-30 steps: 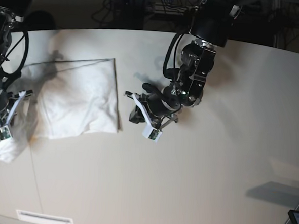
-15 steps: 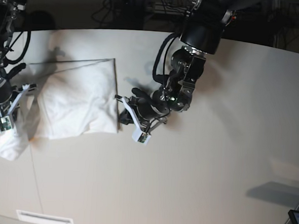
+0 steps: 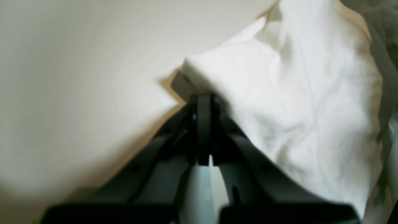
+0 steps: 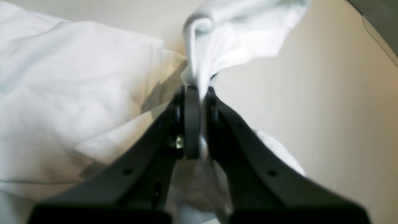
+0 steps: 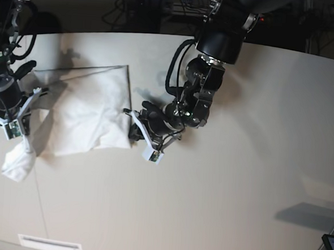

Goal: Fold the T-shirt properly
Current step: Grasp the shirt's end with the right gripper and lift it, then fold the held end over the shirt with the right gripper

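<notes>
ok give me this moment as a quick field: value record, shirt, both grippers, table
shirt: white T-shirt, partly folded, plain side up, lying on the table
left gripper: shut, empty, tips at the shirt's near corner
right gripper: shut on a bunched fold of the T-shirt, lifting it
print: none visible

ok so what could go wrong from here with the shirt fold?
1. The right gripper pinches only a thin bunch of the T-shirt; the sleeve end hangs loose, so it could slip out or land crumpled.
2. The left gripper is shut, with no cloth between its tips, right at the shirt's corner. Pushing on could drag or wrinkle the folded edge.
3. The folded part already looks puffy and uneven, so another fold may come out skewed.
</notes>
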{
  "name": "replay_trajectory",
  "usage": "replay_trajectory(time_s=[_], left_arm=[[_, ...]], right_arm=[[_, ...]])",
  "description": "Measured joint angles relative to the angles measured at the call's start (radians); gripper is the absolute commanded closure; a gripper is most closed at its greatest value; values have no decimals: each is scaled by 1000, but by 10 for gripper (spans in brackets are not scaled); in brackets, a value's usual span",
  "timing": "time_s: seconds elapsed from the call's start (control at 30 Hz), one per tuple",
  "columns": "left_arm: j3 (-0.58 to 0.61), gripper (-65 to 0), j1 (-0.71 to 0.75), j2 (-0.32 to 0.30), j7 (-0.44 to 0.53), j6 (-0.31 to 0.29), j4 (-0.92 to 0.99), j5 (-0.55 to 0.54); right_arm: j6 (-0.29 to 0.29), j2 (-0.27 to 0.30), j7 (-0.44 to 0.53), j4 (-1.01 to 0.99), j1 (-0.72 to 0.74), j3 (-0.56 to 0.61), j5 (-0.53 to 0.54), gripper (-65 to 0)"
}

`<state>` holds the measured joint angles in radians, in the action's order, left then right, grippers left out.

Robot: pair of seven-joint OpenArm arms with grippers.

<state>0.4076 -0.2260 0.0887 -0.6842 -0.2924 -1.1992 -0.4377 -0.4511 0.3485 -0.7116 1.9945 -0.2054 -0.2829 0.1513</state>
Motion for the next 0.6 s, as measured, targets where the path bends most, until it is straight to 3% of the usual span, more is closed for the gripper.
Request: replay_trajectory(time_s=[0.23, 0.6], left_arm=[[0, 0, -1, 14, 0, 0, 2, 6], [0, 0, -29, 16, 37, -11, 79, -13]], right_arm=[[0, -2, 43, 5, -17, 62, 5, 0], [0, -2, 126, 6, -38, 66, 2, 0]])
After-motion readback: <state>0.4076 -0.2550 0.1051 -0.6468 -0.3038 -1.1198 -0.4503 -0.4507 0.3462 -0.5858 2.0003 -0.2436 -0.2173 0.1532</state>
